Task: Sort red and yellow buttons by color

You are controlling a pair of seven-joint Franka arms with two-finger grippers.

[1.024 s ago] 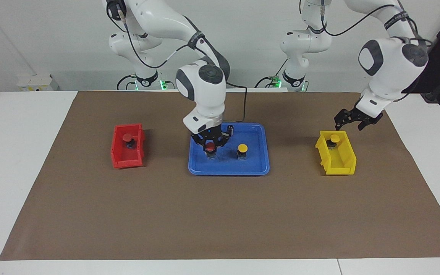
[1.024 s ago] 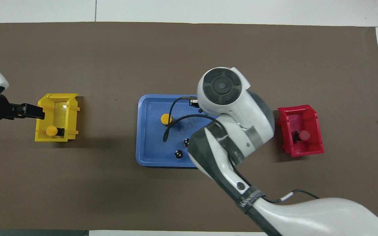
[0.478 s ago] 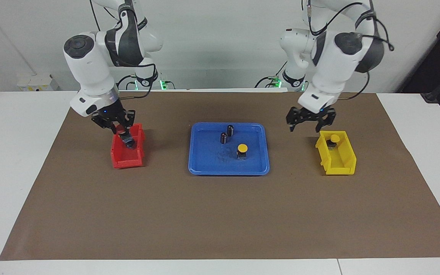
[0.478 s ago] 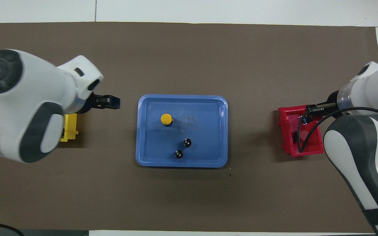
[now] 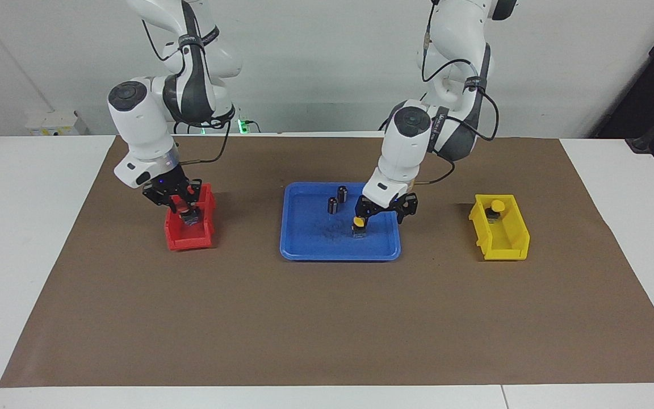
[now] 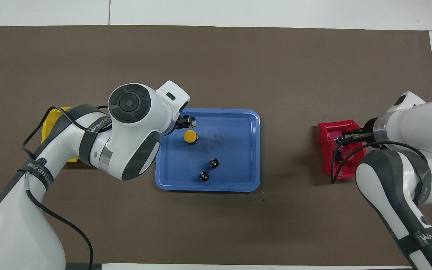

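Observation:
My right gripper (image 5: 181, 200) is shut on a red button (image 5: 190, 215) and holds it above the red bin (image 5: 188, 240). The other red button is hidden under that gripper. My left gripper (image 5: 382, 215) is open over the blue tray (image 5: 338, 254), its fingers spread just above and beside a yellow button (image 5: 359, 222) that stands in the tray. That button also shows in the overhead view (image 6: 190, 136). The second yellow button (image 5: 496, 205) sits in the yellow bin (image 5: 503, 241).
Two small black cylinders (image 5: 342, 193) (image 5: 332, 205) with silvery tops stand in the tray, nearer to the robots than the yellow button. The red bin is toward the right arm's end of the brown mat, the yellow bin toward the left arm's end.
My right gripper carried the red button from the tray to the red bin but has yet to lower it in. My left gripper moved from the yellow bin to the tray's yellow button.

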